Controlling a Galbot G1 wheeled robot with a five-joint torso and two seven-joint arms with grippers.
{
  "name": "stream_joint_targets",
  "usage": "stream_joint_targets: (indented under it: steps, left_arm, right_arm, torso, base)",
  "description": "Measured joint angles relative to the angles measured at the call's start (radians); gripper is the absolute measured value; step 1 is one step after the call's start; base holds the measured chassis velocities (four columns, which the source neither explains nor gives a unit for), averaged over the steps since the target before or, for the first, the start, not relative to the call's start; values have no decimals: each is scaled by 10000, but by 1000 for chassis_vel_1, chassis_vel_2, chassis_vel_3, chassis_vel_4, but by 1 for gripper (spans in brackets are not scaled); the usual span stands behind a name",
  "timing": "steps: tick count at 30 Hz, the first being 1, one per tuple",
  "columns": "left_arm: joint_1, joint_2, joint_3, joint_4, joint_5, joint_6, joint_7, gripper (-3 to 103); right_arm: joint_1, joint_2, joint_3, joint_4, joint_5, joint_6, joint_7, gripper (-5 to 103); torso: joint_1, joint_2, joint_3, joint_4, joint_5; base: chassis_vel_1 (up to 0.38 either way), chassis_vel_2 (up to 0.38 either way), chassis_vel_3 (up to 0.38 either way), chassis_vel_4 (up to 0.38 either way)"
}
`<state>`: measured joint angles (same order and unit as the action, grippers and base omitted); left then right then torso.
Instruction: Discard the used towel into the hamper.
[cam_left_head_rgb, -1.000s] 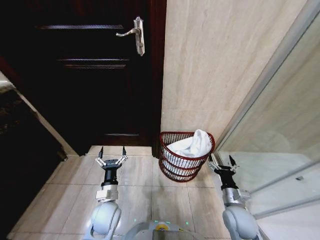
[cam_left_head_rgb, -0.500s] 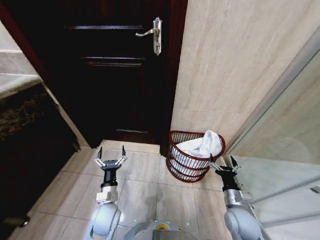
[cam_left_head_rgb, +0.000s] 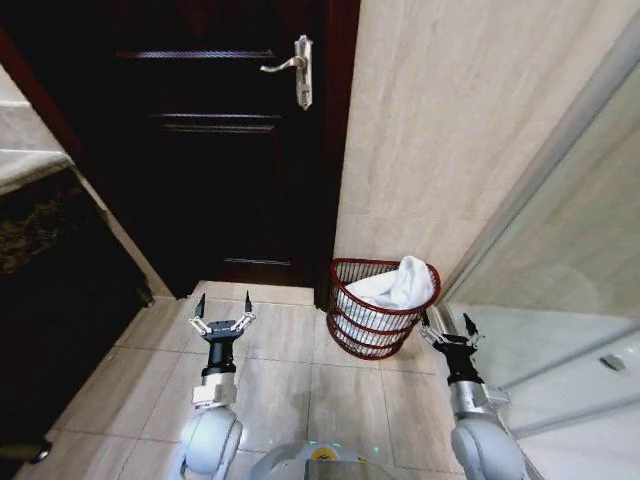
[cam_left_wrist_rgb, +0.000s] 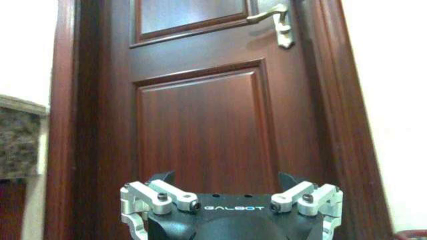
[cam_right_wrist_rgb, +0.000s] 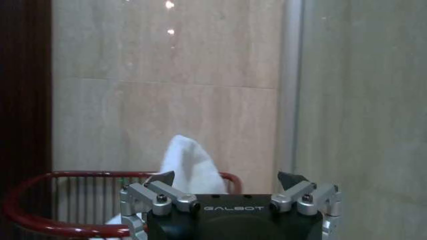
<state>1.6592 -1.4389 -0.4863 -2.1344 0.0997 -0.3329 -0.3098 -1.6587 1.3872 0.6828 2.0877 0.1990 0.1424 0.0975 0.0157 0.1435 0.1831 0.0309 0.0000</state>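
Soft white cloth towel (cam_left_head_rgb: 392, 284) in openwork reddish wire hamper (cam_left_head_rgb: 345, 335); glossy dark wood door (cam_left_head_rgb: 220, 150).

Each black pincer (cam_left_head_rgb: 223, 309) has silver screwed finger links, a white GALBOT mark and grey rounded arm shells.

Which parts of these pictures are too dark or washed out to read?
Head view: the door is nearly black and the straight wall edges bow outward; the white towel in the hamper is bright. Left wrist view: the door's panels show clearly. Right wrist view: small glare spots on the wall tile.
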Motion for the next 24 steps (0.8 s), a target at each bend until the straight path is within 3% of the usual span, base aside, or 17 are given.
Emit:
stream_joint_targets:
  steps: [24]
  left_arm:
    - [-49,-67,377,45,322,23,-160,100]
  right_arm:
    - [-167,-309,200,-175,320,249,-14,100]
  torso:
    - [1,2,1,-1,-3]
  base:
    - [-85,-135,-137,-81]
